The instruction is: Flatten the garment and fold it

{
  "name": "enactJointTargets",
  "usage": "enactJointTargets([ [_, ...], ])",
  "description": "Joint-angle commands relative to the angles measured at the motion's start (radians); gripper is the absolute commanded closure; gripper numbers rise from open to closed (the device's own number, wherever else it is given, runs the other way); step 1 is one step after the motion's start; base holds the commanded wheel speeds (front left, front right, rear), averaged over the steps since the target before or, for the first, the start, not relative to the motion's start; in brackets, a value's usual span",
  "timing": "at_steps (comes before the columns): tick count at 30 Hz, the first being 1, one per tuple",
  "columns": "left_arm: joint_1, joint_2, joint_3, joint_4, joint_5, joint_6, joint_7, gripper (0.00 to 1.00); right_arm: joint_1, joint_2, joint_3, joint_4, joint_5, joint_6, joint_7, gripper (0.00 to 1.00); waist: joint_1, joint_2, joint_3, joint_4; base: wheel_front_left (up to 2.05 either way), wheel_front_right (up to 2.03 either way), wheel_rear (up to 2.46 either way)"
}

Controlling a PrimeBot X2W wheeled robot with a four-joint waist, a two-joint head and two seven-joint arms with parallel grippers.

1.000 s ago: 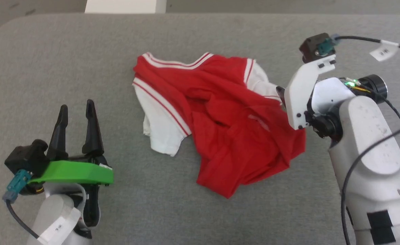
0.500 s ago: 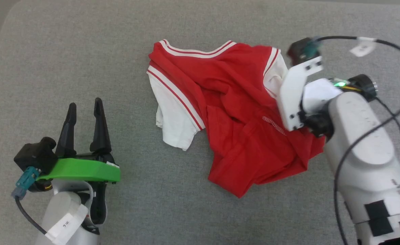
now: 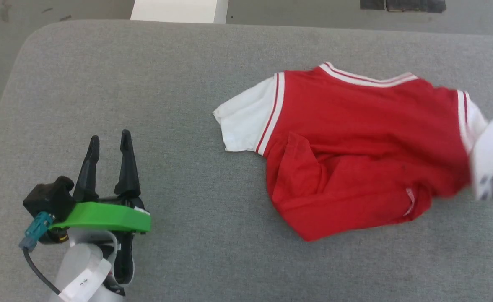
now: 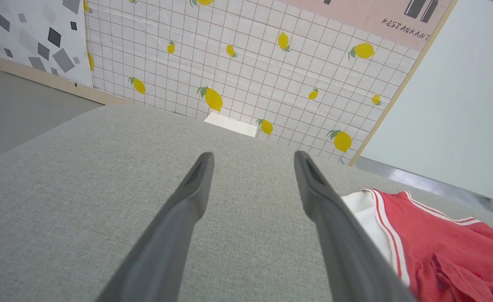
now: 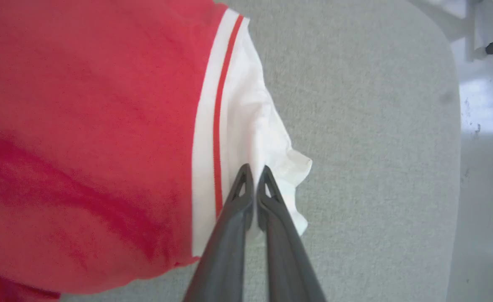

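Garment: a red jersey T-shirt [image 3: 368, 155] [image 4: 443, 251] [image 5: 83, 138] with white short sleeves and red-and-white striped trim lies on the right half of the table in the head view, its collar towards the far edge.
Lie of the cloth: the upper body is spread fairly smooth. The lower part is doubled over in loose folds, with a small white tag [image 3: 410, 202] showing near the hem.
Near-left sleeve: the white sleeve [image 3: 246, 121] lies flat on the table, pointing towards the robot's left.
Far-right sleeve: the white sleeve [image 5: 263, 138] puckers at its edge where the dark fingers meet it.
Right gripper [image 5: 255, 168]: its two fingers are pressed together, pinching the cloth of that sleeve just beside the striped trim.
Right arm: a blurred pale wrist part [image 3: 491, 163] sits at the right edge of the head view, touching the shirt's side.
Left gripper [image 3: 109, 138] [image 4: 253, 156]: its fingers stand spread apart over bare table, holding nothing, well apart from the shirt.
Left wrist: a bright green plastic bracket [image 3: 104, 216].
Table: a grey woven-fabric top [image 3: 167, 75] with rounded corners.
Beyond: a white block [image 3: 179, 10] at the far edge and a tiled wall printed with yellow lemons [image 4: 250, 63].
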Motion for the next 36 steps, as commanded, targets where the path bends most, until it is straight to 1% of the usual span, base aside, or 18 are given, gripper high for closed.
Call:
enactJointTargets([
  [1, 0.020, -0.003, 0.006, 0.003, 0.013, -0.002, -0.004, 0.00, 0.047, 0.023, 0.013, -0.016, 0.019, -0.001, 0.007, 1.00, 0.0000, 0.0000, -0.005, -0.003, 0.00, 0.00, 0.00],
  [2, 0.023, -0.002, 0.007, 0.004, 0.012, -0.001, -0.004, 0.00, 0.070, 0.037, 0.017, -0.023, 0.039, -0.001, 0.008, 0.77, 0.0000, 0.0000, -0.007, -0.005, 0.00, 0.00, 0.00],
  [3, 0.027, -0.001, 0.009, 0.006, 0.012, -0.001, -0.004, 0.00, 0.094, 0.051, 0.027, -0.039, 0.056, -0.001, 0.005, 0.00, 0.0000, 0.0000, -0.011, -0.008, 0.00, 0.00, 0.00],
  [5, 0.033, 0.002, 0.011, 0.011, 0.012, 0.000, -0.004, 0.00, 0.127, 0.079, 0.030, -0.068, 0.087, -0.001, -0.007, 0.00, 0.0000, 0.0000, -0.022, -0.014, 0.00, 0.00, 0.00],
  [7, 0.037, 0.004, 0.008, 0.016, 0.013, 0.001, -0.003, 0.00, 0.149, 0.102, 0.006, -0.104, 0.104, -0.001, -0.038, 0.00, 0.0000, 0.0000, -0.037, -0.017, 0.00, 0.00, 0.00],
  [9, 0.040, 0.004, 0.003, 0.018, 0.014, 0.001, -0.001, 0.00, 0.170, 0.130, -0.036, -0.143, 0.121, -0.001, -0.072, 0.00, 0.0000, 0.0000, -0.057, -0.020, 0.00, 0.00, 0.00],
  [14, 0.056, 0.003, -0.004, 0.016, 0.015, 0.009, 0.006, 0.00, 0.252, 0.233, -0.173, -0.281, 0.191, -0.001, -0.143, 0.00, 0.0000, 0.0000, -0.101, -0.027, 0.00, 0.00, 0.00],
  [16, 0.064, 0.001, -0.006, 0.011, 0.011, 0.013, 0.012, 0.00, 0.289, 0.256, -0.224, -0.342, 0.217, -0.001, -0.169, 0.00, 0.0000, 0.0000, -0.106, -0.032, 0.00, 0.00, 0.00],
  [20, 0.054, -0.005, -0.016, 0.000, -0.010, 0.014, 0.052, 0.00, 0.341, 0.276, -0.302, -0.437, 0.268, -0.001, -0.212, 0.00, 0.0000, 0.0000, -0.111, -0.051, 0.00, 0.00, 0.00],
  [23, -0.009, -0.005, -0.034, 0.002, -0.023, 0.014, 0.117, 0.00, 0.360, 0.277, -0.332, -0.467, 0.307, -0.001, -0.224, 0.00, 0.0000, 0.0000, -0.104, -0.065, 0.00, 0.00, 0.00],
  [25, -0.087, -0.004, -0.054, 0.021, -0.029, 0.018, 0.191, 0.00, 0.366, 0.277, -0.338, -0.481, 0.325, -0.001, -0.227, 0.00, 0.0000, 0.0000, -0.093, -0.075, 0.00, 0.00, 0.00],
  [27, -0.183, -0.004, -0.079, 0.065, -0.036, 0.028, 0.295, 0.00, 0.366, 0.277, -0.336, -0.493, 0.332, -0.001, -0.226, 0.00, 0.0000, 0.0000, -0.075, -0.087, 0.00, 0.00, 0.00],
  [29, -0.284, 0.007, -0.118, 0.130, -0.027, 0.035, 0.432, 0.00, 0.361, 0.277, -0.330, -0.500, 0.337, -0.001, -0.226, 0.00, 0.0000, 0.0000, -0.055, -0.103, 0.00, 0.00, 0.00],
  [30, -0.337, 0.012, -0.145, 0.177, -0.027, 0.036, 0.531, 0.00, 0.357, 0.278, -0.324, -0.503, 0.340, -0.001, -0.226, 0.00, 0.0000, 0.0000, -0.042, -0.113, 0.00, 0.00, 0.00],
  [34, -0.507, 0.055, -0.219, 0.319, 0.011, 0.049, 0.818, 0.00, 0.343, 0.278, -0.299, -0.505, 0.350, -0.001, -0.231, 0.00, 0.0000, 0.0000, 0.006, -0.156, 0.00, 0.00, 0.00],
  [36, -0.567, 0.073, -0.244, 0.364, 0.030, 0.050, 0.904, 0.00, 0.338, 0.278, -0.287, -0.504, 0.354, -0.001, -0.236, 0.00, 0.0000, 0.0000, 0.031, -0.179, 0.00, 0.00, 0.00],
])
